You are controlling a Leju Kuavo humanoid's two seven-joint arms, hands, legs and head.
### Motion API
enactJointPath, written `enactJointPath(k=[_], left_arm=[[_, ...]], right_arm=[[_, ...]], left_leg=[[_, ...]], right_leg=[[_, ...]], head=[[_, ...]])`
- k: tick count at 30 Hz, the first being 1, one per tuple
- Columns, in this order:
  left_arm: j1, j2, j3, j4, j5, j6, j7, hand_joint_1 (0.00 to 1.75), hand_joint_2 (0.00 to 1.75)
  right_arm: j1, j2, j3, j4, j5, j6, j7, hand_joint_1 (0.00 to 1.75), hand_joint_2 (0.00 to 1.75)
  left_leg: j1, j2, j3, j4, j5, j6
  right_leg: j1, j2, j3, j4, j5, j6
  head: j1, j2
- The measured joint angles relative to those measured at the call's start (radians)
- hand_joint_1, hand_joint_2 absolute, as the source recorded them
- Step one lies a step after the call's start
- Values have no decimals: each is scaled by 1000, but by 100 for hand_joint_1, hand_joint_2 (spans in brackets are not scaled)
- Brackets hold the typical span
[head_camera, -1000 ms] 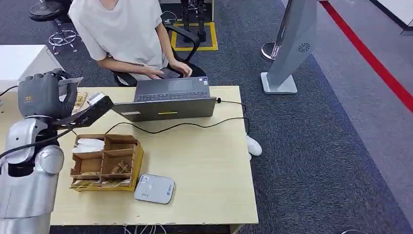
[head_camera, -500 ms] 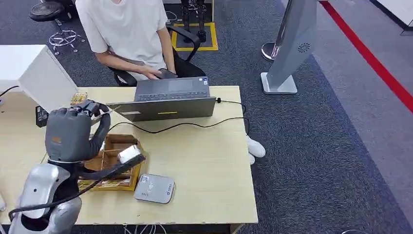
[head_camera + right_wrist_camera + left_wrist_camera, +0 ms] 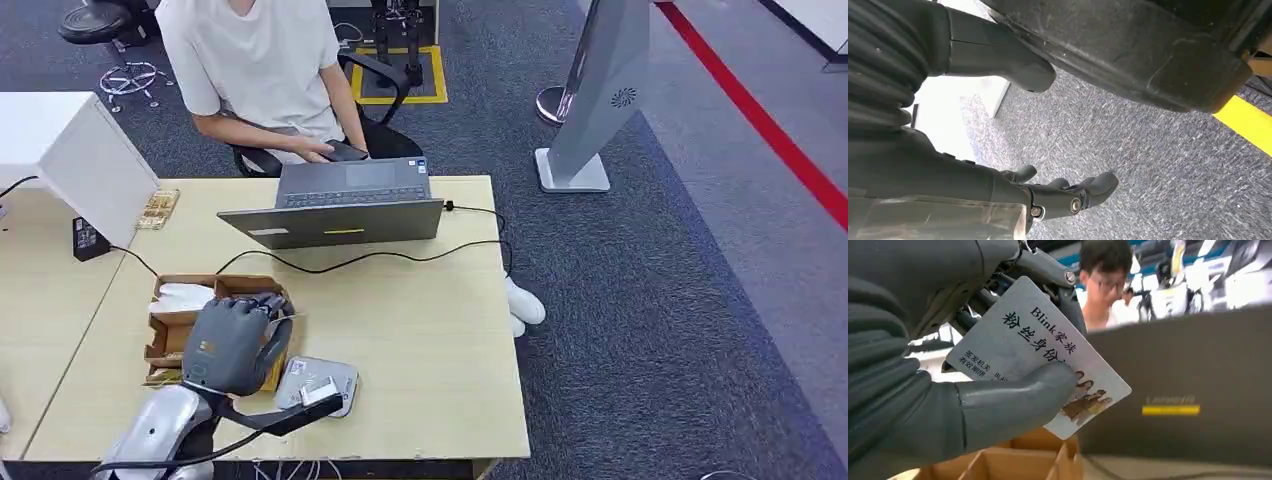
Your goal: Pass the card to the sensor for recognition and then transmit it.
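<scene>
Fingers [image 3: 1013,405] of left hand [image 3: 232,342] pinch card [image 3: 1043,355]; right hand [image 3: 1058,192] empty, hanging apart. Step: approaching sensor [image 3: 318,386], just beside. Next: lower card flat onto it.

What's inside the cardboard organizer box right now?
The cardboard organizer box shows a white bundle in its far-left compartment. The left hand, holding the card, hangs over its near and right compartments and covers them, so their contents can't be told.

Wooden table [image 3: 430,330]: laptop [image 3: 345,205], cardboard organizer [image 3: 180,325], card reader [image 3: 325,378].
</scene>
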Motion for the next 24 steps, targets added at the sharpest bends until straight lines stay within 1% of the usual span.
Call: enactJointPath(k=[7,11,17,24], left_arm=[[16,3,0,67,17,-35,0,175,175],[17,4,0,83,18,-43,0,175,175],[18,9,0,112,37,-86,11,175,175],[17,14,0,143,43,-101,13,175,175]], right_arm=[[-1,1,0,0,3,0,8,0,175],[-1,1,0,0,3,0,9,0,175],[-1,2,0,0,3,0,12,0,175],[-1,2,0,0,3,0,14,0,175]], left_leg=[[0,0,0,0,0,0],[0,0,0,0,0,0],[0,0,0,0,0,0],[0,0,0,0,0,0]], right_leg=[[0,0,0,0,0,0],[0,0,0,0,0,0],[0,0,0,0,0,0],[0,0,0,0,0,0]], head=[[0,0],[0,0],[0,0],[0,0]])
